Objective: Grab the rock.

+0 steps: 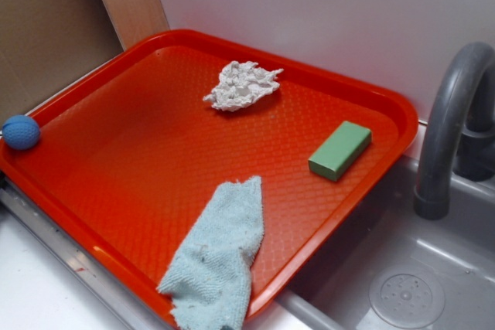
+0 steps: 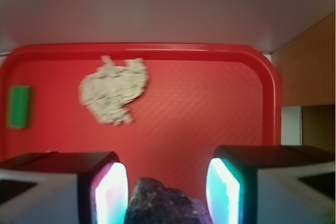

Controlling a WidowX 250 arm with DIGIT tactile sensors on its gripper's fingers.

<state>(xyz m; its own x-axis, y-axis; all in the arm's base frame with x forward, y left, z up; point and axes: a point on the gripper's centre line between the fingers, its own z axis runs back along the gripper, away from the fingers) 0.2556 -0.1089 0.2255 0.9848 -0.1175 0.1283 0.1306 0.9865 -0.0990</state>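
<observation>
The rock (image 2: pixel 165 203) is a dark brown-grey jagged stone, seen only in the wrist view at the bottom edge. It sits between my gripper's (image 2: pixel 168 190) two glowing pads, its sides reaching both. The left pad (image 2: pixel 113 192) and the right pad (image 2: pixel 223 190) stand wide apart around it. The red tray (image 2: pixel 210 103) lies far below. In the exterior view neither the rock nor the gripper shows.
On the red tray (image 1: pixel 116 152) lie a white lacy lump (image 1: pixel 242 86), a green sponge block (image 1: pixel 340 150) and a light blue towel (image 1: pixel 220 256) over the front rim. A blue ball (image 1: pixel 21 132) rests at the left rim. A grey faucet (image 1: pixel 452 113) and sink (image 1: pixel 402 284) are at the right.
</observation>
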